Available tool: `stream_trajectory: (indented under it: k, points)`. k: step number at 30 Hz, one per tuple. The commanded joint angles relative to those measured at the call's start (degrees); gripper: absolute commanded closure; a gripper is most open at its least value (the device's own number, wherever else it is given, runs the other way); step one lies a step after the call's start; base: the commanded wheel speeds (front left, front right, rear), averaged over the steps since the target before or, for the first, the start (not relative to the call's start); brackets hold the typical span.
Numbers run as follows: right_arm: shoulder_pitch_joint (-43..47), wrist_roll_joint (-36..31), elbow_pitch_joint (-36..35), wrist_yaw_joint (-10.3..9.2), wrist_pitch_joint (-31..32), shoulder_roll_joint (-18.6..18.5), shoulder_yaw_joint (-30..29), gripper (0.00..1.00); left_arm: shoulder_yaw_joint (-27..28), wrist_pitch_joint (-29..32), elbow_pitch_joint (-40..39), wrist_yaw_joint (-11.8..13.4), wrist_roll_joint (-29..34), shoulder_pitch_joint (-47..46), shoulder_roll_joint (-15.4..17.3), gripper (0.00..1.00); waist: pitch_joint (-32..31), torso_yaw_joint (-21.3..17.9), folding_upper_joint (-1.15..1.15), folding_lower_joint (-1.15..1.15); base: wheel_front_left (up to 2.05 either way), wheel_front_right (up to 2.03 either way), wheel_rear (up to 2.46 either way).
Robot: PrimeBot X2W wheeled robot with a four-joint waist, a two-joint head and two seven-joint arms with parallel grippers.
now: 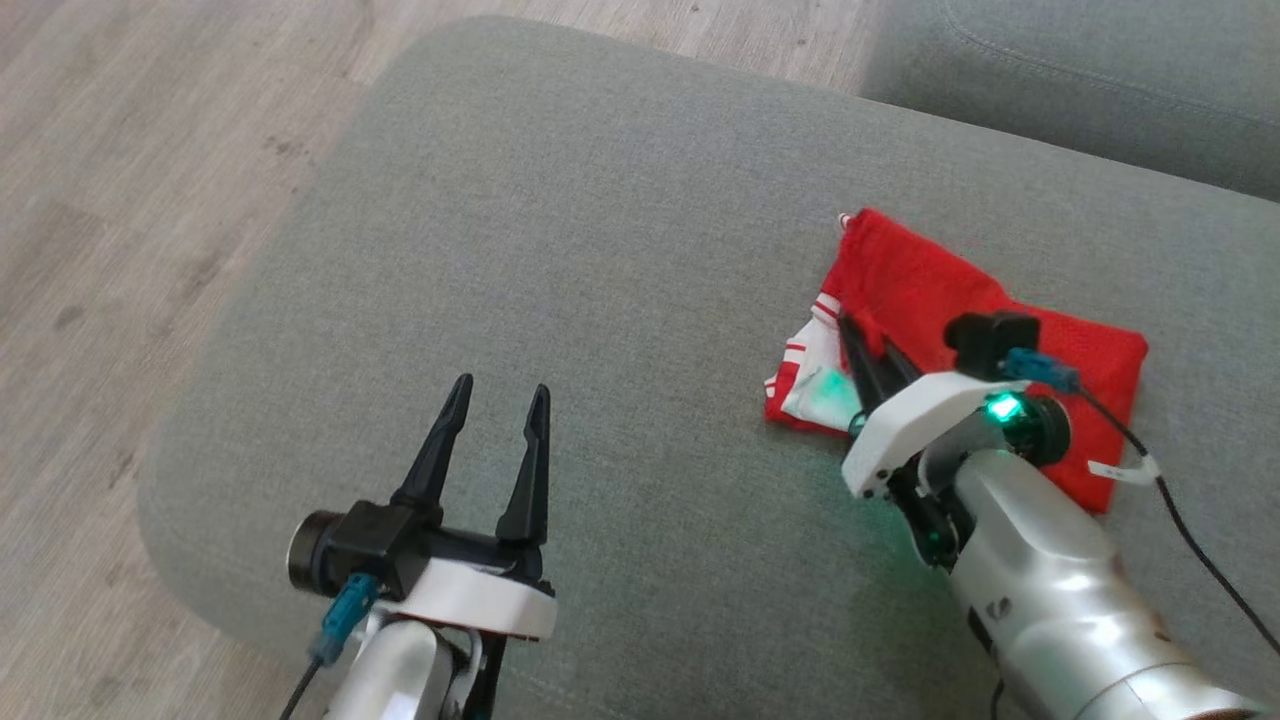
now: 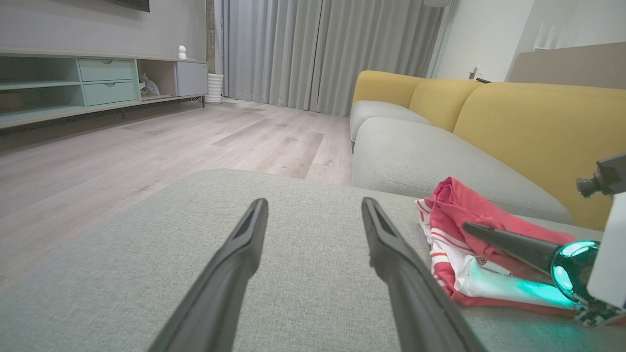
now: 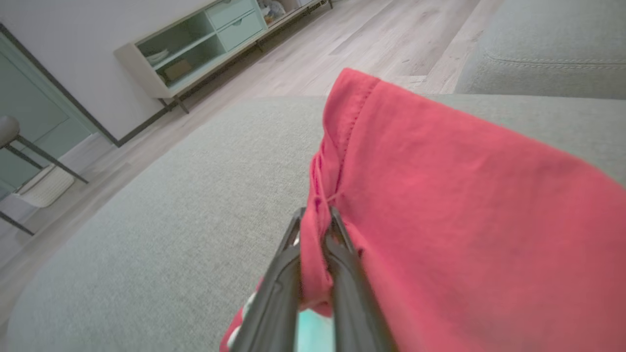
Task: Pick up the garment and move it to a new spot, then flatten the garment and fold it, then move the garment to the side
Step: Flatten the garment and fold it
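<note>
Wood floor (image 1: 130, 150) along L of head view. Grey seat cushion (image 1: 600, 250) = work surface. Red garment (image 1: 930, 290) w/ white striped trim lies on cushion's R part as a compact rough rectangle. R gripper (image 1: 868, 335) sits at garment's L side, jaws closed, pinching a bunched red fold; clear in R wrist view. L gripper (image 1: 500, 387) is above bare cushion, well apart from garment, jaws wide open.

Garment (image 1: 930, 290): soft red cloth, matt. Cushion (image 1: 600, 250): coarse grey woven fabric. Floor (image 1: 150, 150), upper left: pale wood-grain planks.
</note>
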Motion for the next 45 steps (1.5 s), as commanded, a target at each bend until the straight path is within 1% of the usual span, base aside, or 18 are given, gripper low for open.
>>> stream_trajectory:
  k: [1, 2, 5, 7, 9, 12, 14, 16, 19, 21, 24, 27, 30, 34, 37, 40, 43, 45]
  points:
    - [-1.84, 0.08, -1.22, -0.04, -0.35, 0.70, 1.45, 0.14, 1.53, -0.30, -1.48, 0.43, -0.46, -2.83, 0.19, 0.00, 0.05, -0.11, 0.00, 0.00, 0.00, 0.00, 0.00]
    - [-1.61, 1.33, -1.69, -0.04, -0.09, 0.70, 2.45, 0.00, 1.56, -0.30, -1.36, 0.44, -0.43, -2.87, 0.19, 0.00, 0.07, -0.17, 0.00, 0.00, 0.00, 0.00, 0.00]
    - [-0.88, 6.07, -4.98, -0.04, 0.54, 0.70, 6.72, 0.00, 1.72, -0.30, -0.87, 0.45, -0.17, -2.88, 0.19, 0.00, -0.24, -0.77, 0.00, 0.00, 0.00, 0.00, 0.00]
    - [-0.88, 7.91, -6.31, -0.04, 0.04, 0.70, 8.94, 0.00, 1.96, -0.30, -0.63, 0.43, 0.04, -2.75, 0.19, 0.00, -0.76, -1.57, 0.00, 0.00, 0.00, 0.00, 0.00]
    - [-1.46, 7.87, -5.84, -0.04, -1.01, 0.70, 9.77, 0.00, 2.33, -0.30, -0.46, 0.38, 0.36, -2.60, 0.19, 0.00, -1.37, -2.60, 0.00, 0.00, 0.00, 0.00, 0.00]
    - [-2.48, 7.15, -4.06, -0.04, -2.50, 0.70, 8.59, 0.00, 3.21, -0.30, -0.42, 0.28, 0.85, -2.41, 0.19, 0.00, -2.44, -4.46, 0.00, 0.00, 0.00, 0.00, 0.00]
    - [-3.33, 5.57, -3.02, -0.04, -3.20, 0.70, 7.00, 0.00, 3.86, -0.30, -0.46, 0.13, 1.13, -2.18, 0.19, 0.00, -3.19, -5.92, 0.00, 0.00, 0.00, 0.00, 0.00]
    - [-4.10, 2.65, -1.86, -0.04, -3.55, 0.70, 4.41, 0.00, 4.55, -0.30, -0.58, 0.04, 1.46, -1.75, 0.19, 0.00, -3.90, -7.54, 0.00, 0.00, 0.00, 0.00, 0.00]
    - [-4.07, -4.67, -3.70, -0.04, -3.64, 0.60, -3.33, 0.00, 5.72, -0.30, -1.06, 0.05, 1.80, -1.10, 0.19, 0.00, -4.67, -10.11, 0.00, 0.00, 0.00, 0.00, 0.00]
    - [-1.85, -10.51, -6.70, -0.04, -3.65, 0.26, -8.40, 0.00, 6.48, -0.30, -1.44, 0.09, 1.96, -0.75, 0.19, 0.00, -4.98, -11.75, 0.00, 0.00, 0.00, 0.00, 0.00]
    - [2.81, -18.55, -12.46, -0.04, -3.66, 0.00, -14.44, 0.00, 7.54, -0.30, -1.89, 0.01, 2.38, -0.34, 0.19, 0.00, -5.16, -14.04, 0.00, 0.00, 0.00, 0.00, 0.00]
    - [7.70, -24.49, -18.89, -0.04, -3.66, 0.14, -19.74, 0.00, 8.93, -0.30, -2.09, -0.18, 2.83, -0.15, 0.19, 0.00, -5.19, -16.10, 0.00, 0.00, 0.00, 0.00, 0.00]
    - [12.60, -29.25, -25.39, -0.04, -3.67, 0.35, -23.18, 0.00, 10.21, -0.30, -2.14, -0.46, 3.17, 0.25, 0.19, 0.00, -5.36, -18.00, 0.00, 0.00, 0.00, 0.00, 0.00]
    - [18.84, -30.89, -32.89, -0.04, -3.67, 0.62, -26.50, 0.00, 11.63, -0.30, -2.22, -0.75, 3.56, 1.42, 0.19, 0.00, -5.63, -20.23, 0.00, 0.00, 0.00, 0.00, 0.00]
    - [23.25, -29.56, -37.28, -0.04, -3.67, 0.67, -26.16, 0.00, 12.58, -0.30, -2.12, -0.92, 3.80, 2.85, 0.19, 0.00, -5.87, -21.53, 0.00, 0.00, 0.00, 0.00, 0.00]
    - [26.65, -27.88, -39.93, -0.04, -3.67, 0.68, -26.57, 0.00, 13.15, -0.30, -2.19, -1.11, 3.98, 4.15, 0.19, 0.00, -6.10, -22.11, 0.00, 0.00, 0.00, 0.00, 0.00]
    - [29.28, -26.68, -41.86, -0.04, -3.67, 0.69, -26.55, 0.00, 13.80, -0.30, -2.60, -0.73, 3.69, 5.69, 0.19, 0.00, -6.42, -22.54, 0.00, 0.00, 0.00, 0.00, 0.00]
    - [29.65, -26.52, -42.12, -0.04, -3.67, 0.69, -26.49, 0.00, 13.77, -0.30, -2.70, -0.67, 3.62, 5.94, 0.19, 0.00, -6.48, -22.54, 0.00, 0.00, 0.00, 0.00, 0.00]
